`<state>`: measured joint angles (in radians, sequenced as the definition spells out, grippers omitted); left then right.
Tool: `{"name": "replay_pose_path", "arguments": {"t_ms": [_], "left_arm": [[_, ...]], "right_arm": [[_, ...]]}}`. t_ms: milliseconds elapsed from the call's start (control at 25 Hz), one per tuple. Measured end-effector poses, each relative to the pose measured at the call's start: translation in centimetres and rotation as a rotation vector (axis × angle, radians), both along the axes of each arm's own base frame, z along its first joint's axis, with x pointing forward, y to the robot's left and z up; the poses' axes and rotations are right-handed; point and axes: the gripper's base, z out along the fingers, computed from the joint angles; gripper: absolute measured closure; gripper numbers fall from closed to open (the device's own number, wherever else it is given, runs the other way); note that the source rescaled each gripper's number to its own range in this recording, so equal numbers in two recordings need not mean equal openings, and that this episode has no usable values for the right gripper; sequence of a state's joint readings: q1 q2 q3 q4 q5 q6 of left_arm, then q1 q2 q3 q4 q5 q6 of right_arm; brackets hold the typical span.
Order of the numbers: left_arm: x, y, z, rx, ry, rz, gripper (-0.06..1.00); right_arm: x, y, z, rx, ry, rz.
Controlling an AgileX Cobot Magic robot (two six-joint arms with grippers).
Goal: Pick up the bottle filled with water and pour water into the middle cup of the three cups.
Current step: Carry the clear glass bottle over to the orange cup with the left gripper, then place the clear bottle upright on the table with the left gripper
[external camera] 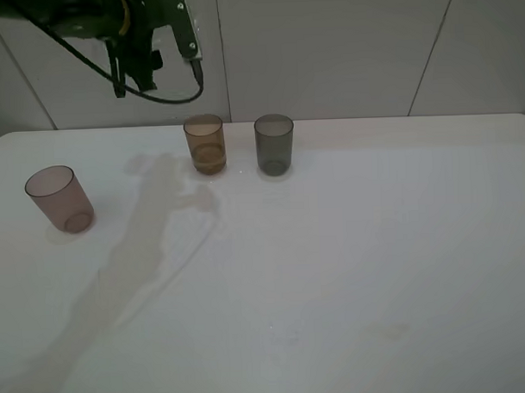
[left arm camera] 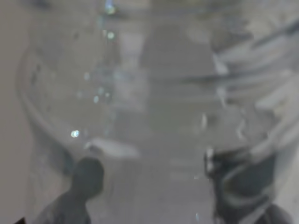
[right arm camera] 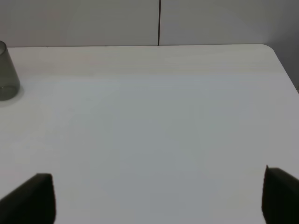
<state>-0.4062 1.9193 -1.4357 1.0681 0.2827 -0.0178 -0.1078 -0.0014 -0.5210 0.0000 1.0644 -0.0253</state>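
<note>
Pinching small clear plastic bottle [left arm camera: 154, 116] in left hand [left arm camera: 159, 196], raised near amber-orange translucent tumbler [external camera: 205, 143], likely staging pour; right hand [right arm camera: 159, 196] spread, idle over white surface [right arm camera: 154, 116].

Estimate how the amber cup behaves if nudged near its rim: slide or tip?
Probably tips: the amber cup is taller than wide and looks like thin, light plastic. The shallow liquid it seems to hold may steady it slightly. Pushed low, it likely slides on the smooth table, perhaps into the grey cup beside it.
</note>
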Motion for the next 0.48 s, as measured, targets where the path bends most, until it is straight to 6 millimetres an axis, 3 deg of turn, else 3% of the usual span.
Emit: {"name": "replay_pose_path", "arguments": {"t_ms": [240, 360, 480], "left_arm": [[-2.9, -1.9, 3.0, -0.596, 0.108, 0.284, 0.93], [-5.0, -3.5, 2.4, -0.725, 0.185, 0.271, 0.93], [-7.4, -5.5, 0.5, -0.786, 0.262, 0.167, 0.93]], "right_arm": [[0.0, 0.0, 0.0, 0.000, 0.000, 0.000], [0.0, 0.0, 0.0, 0.000, 0.000, 0.000], [0.0, 0.0, 0.0, 0.000, 0.000, 0.000]]}}
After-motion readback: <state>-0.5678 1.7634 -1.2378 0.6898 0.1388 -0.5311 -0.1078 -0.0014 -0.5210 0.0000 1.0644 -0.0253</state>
